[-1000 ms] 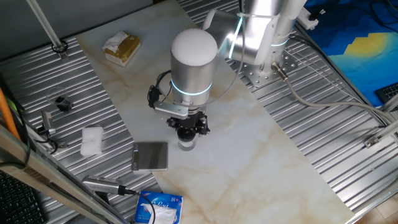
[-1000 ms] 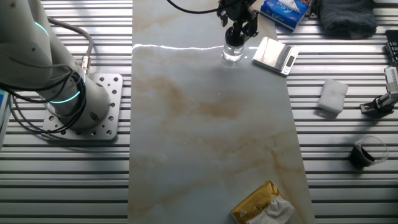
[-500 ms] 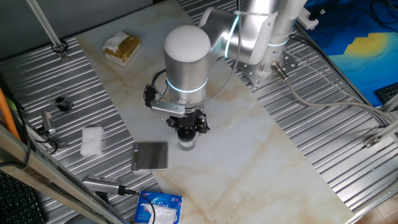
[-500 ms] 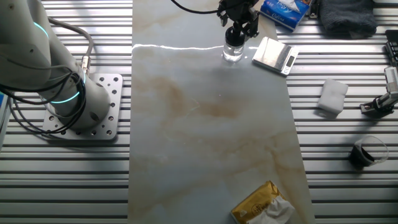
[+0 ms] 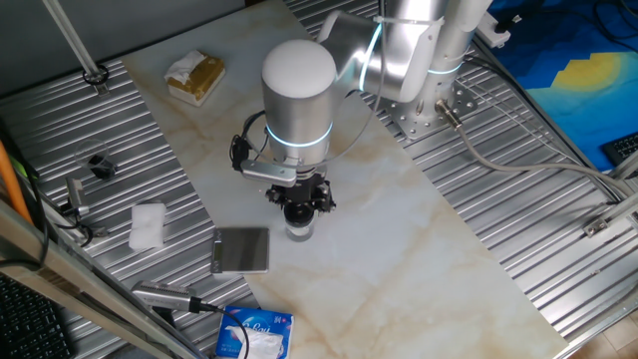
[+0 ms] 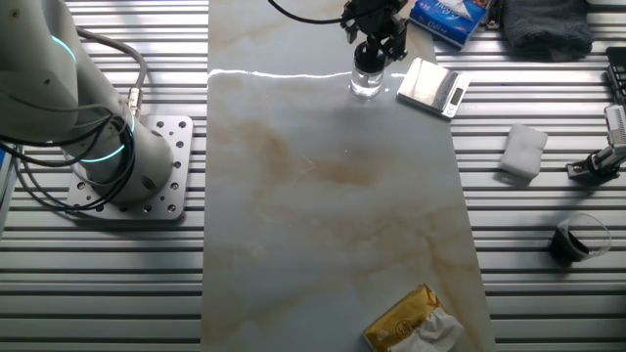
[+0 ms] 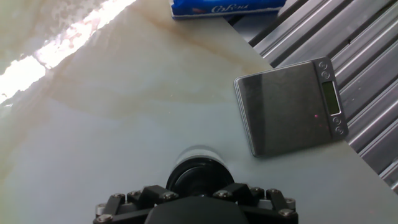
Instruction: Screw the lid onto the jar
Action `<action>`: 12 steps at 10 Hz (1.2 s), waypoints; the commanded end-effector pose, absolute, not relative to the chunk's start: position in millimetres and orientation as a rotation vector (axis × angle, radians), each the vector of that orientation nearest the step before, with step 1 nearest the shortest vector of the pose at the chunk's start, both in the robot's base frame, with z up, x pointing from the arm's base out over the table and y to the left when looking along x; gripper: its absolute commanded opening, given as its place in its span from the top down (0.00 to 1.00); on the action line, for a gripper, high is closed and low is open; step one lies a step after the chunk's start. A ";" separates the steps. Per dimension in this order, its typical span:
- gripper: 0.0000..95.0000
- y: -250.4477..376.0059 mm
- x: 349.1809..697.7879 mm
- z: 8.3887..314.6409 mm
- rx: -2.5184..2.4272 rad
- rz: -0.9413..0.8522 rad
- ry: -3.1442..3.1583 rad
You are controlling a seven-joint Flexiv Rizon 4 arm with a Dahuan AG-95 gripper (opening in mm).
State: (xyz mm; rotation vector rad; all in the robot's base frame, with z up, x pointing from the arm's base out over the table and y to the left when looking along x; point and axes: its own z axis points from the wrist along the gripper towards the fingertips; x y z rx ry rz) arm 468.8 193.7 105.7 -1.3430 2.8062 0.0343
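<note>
The small clear glass jar (image 5: 299,232) stands upright on the marble table, just right of the grey plate. It also shows in the other fixed view (image 6: 366,84), and its rim shows in the hand view (image 7: 199,153). The black lid (image 7: 198,178) sits on top of the jar's mouth. My gripper (image 5: 300,206) points straight down over the jar, with its fingers closed around the lid; it also shows in the other fixed view (image 6: 373,46). The gripper body hides most of the lid in the hand view.
A grey square plate (image 5: 242,249) lies beside the jar, and a blue tissue pack (image 5: 256,334) lies near the table edge. A white folded cloth (image 5: 148,225) and a small black part (image 5: 98,165) lie on the ribbed metal. A yellow packet (image 5: 195,75) lies far off.
The arm's big round joint above the hand has swung a little to the left. The gripper stays on the lid over the jar, which has not shifted.
</note>
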 end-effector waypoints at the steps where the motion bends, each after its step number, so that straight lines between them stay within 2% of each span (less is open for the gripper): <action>1: 0.20 193.3 469.0 105.1 -1.345 0.034 2.806; 12: 0.20 191.3 468.7 100.4 -1.340 0.038 2.815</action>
